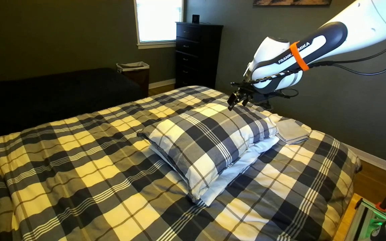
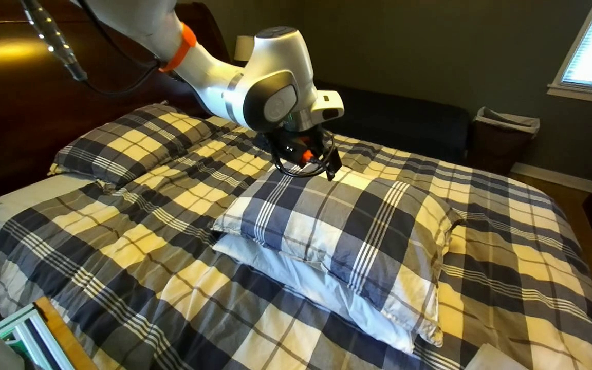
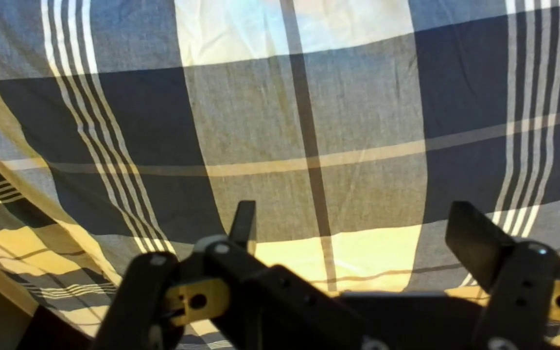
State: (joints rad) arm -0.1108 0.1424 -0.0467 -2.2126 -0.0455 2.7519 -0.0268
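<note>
The gripper (image 3: 353, 218) hangs over the plaid pillow (image 1: 209, 134) in front of me, fingers (image 3: 474, 245) spread wide with nothing caught between them, so the bed (image 1: 89, 164) must be carrying all the pillow's weight. That pillow lies well away from the headboard (image 2: 3, 87), on a pale layer (image 2: 321, 288) that seems to prop up its edge, with a folded grey cloth (image 1: 290, 131) near one corner.

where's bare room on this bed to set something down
Bare bedspread lies between the center pillow and the headboard pillow, and from the center pillow toward the hamper. Crowded: the center pillow, gripper above, folded gray cloth beside it.
</note>
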